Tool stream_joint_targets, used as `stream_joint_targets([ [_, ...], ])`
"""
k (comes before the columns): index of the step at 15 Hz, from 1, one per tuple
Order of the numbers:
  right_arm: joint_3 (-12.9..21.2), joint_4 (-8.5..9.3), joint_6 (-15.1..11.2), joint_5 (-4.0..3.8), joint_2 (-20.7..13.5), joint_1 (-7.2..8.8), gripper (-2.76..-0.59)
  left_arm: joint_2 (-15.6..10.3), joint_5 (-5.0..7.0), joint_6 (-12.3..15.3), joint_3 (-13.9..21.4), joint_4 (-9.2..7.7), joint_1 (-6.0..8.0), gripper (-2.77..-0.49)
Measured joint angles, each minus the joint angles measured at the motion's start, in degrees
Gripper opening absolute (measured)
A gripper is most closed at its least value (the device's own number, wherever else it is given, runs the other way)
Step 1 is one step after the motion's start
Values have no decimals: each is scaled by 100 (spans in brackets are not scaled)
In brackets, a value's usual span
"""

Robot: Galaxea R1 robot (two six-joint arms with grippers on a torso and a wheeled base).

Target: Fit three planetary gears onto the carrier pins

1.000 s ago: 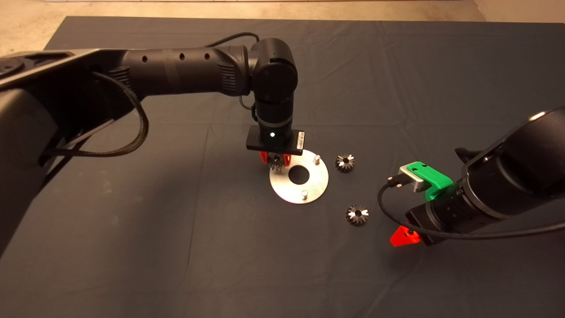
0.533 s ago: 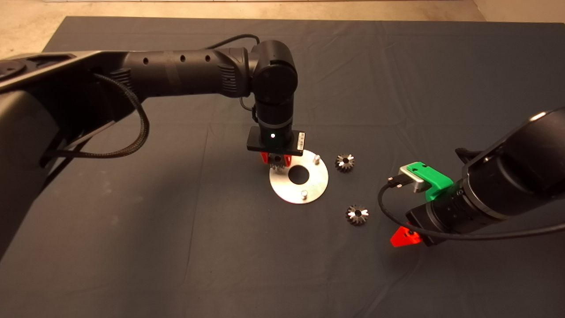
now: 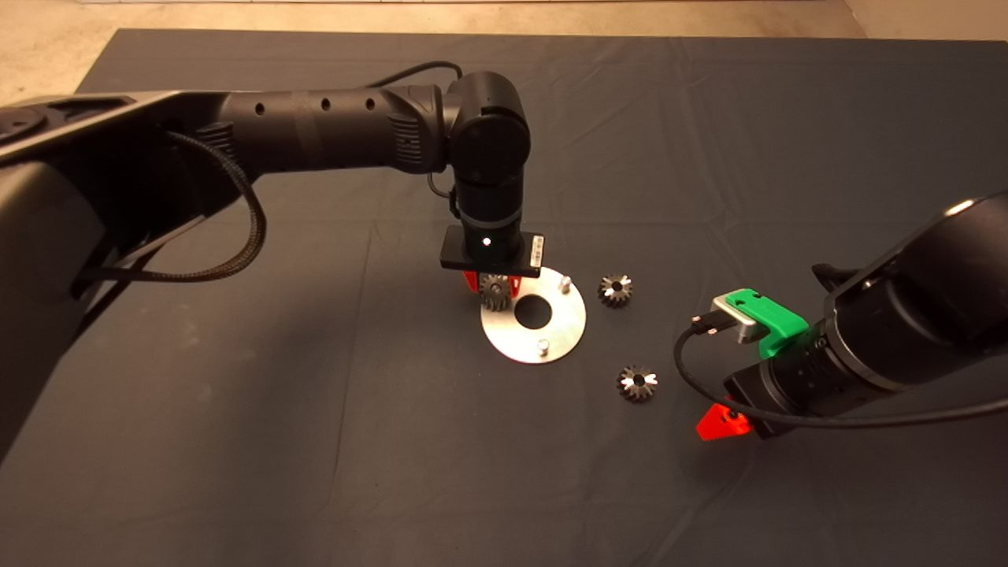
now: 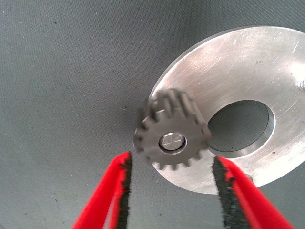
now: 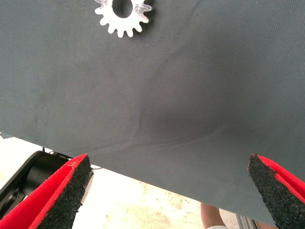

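Note:
A flat shiny disc [image 3: 551, 335] lies mid-mat with two bare carrier pins [image 3: 565, 282] [image 3: 542, 345]. One planetary gear [image 3: 494, 293] sits on the third pin at the disc's left edge. In the left wrist view the pin's tip shows in the centre hole of this gear [image 4: 164, 121]. My left gripper [image 3: 493, 283] hangs just above it, open, with its fingers [image 4: 114, 191] on either side and not touching. Two more gears lie on the mat right of the disc [image 3: 615, 289] [image 3: 638, 383]. My right gripper [image 3: 718, 425] is open and empty near the nearer gear [image 5: 124, 14].
The dark mat [image 3: 315, 433] has creases and wide bare areas left of and in front of the disc. The mat's near edge and pale floor [image 5: 143, 200] show in the right wrist view, with part of a person's leg [image 5: 212, 220].
My left gripper has opened and let go of the gear, which now stands on the pin in fuller view. The right arm has not moved.

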State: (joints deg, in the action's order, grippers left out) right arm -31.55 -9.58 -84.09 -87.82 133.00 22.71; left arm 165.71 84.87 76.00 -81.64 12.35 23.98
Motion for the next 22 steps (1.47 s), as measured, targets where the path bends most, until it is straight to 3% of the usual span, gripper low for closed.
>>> stream_joint_targets([
  [3, 0, -1, 0, 0, 0, 0, -89, -22, -4, -9, 63, -3, 2, -208],
  [4, 0, -1, 0, 0, 0, 0, -89, -94, -11, -6, 165, -1, 5, -196],
  [7, -22, 0, 5, 0, 2, 0, -89, -565, -26, 98, 1017, -1, 179, -184],
  [8, -92, 0, 25, 9, 2, 0, -89, -821, -28, 164, 1455, -1, 271, -180],
  [10, -400, 0, 206, 6, 13, -2, -89, -1423, 41, 365, 2436, -15, 324, -180],
  [12, -942, -1, 755, -5, 145, -2, -89, -2050, 205, 589, 3430, -80, 328, -180],
  [15, -1678, -12, 1401, -5, 548, -22, -89, -3290, 215, 879, 4746, -233, 378, -180],
  [17, -2008, -12, 1706, -21, 904, -142, -89, -4156, 265, 991, 5327, -279, 405, -180],
  [18, -2141, -15, 1838, 23, 1081, -192, -89, -4495, 269, 1027, 5595, -323, 405, -180],
  [19, -2247, -15, 1959, 61, 1186, -217, -89, -4767, 265, 1044, 5833, -359, 405, -180],
  [22, -2652, -87, 2364, 12, 1259, -238, -89, -5283, 261, 1054, 6117, -460, 438, -180],
])
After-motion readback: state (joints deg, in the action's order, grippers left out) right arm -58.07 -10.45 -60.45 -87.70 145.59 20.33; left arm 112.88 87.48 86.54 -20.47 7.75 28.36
